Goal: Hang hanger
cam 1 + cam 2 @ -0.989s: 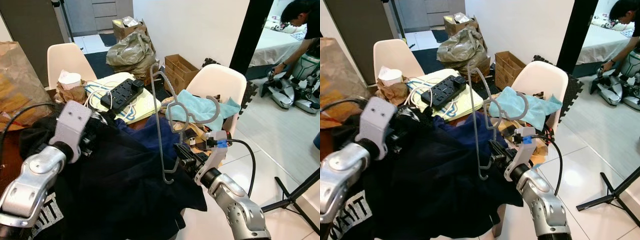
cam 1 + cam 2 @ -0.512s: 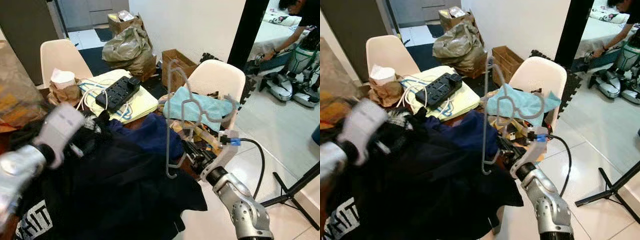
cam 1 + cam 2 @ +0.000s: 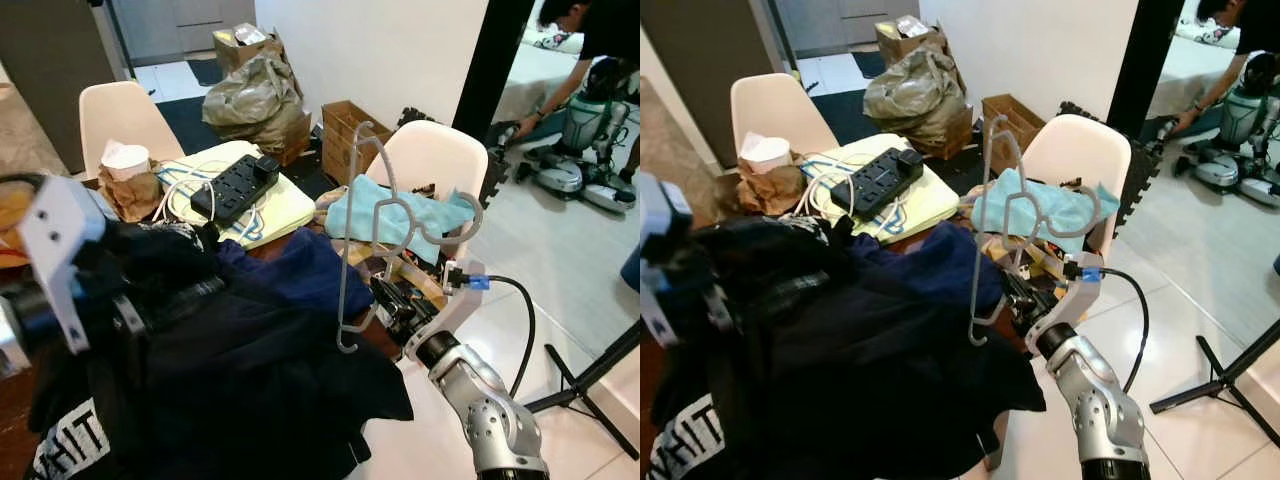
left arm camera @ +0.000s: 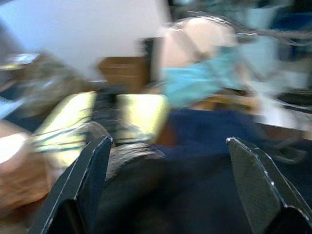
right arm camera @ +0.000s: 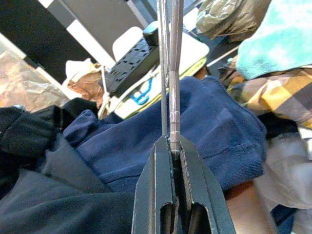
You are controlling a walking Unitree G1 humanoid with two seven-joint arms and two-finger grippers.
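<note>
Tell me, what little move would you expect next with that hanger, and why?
Probably the right pincer carries the grey hanger toward the dark garment that the open left pincer hovers over. The hanger is clamped upright beside the clothes pile, and no rail to hang it on is visible.

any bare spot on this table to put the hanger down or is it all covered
Crowded nearly everywhere. Dark clothes fill the near side, a navy blue garment the middle. The yellow pad carries a black power strip and cables; its near right corner is the barest patch. The right gripper is shut on the grey wire hanger. White floor tiles right of the cream chair are open.
</note>
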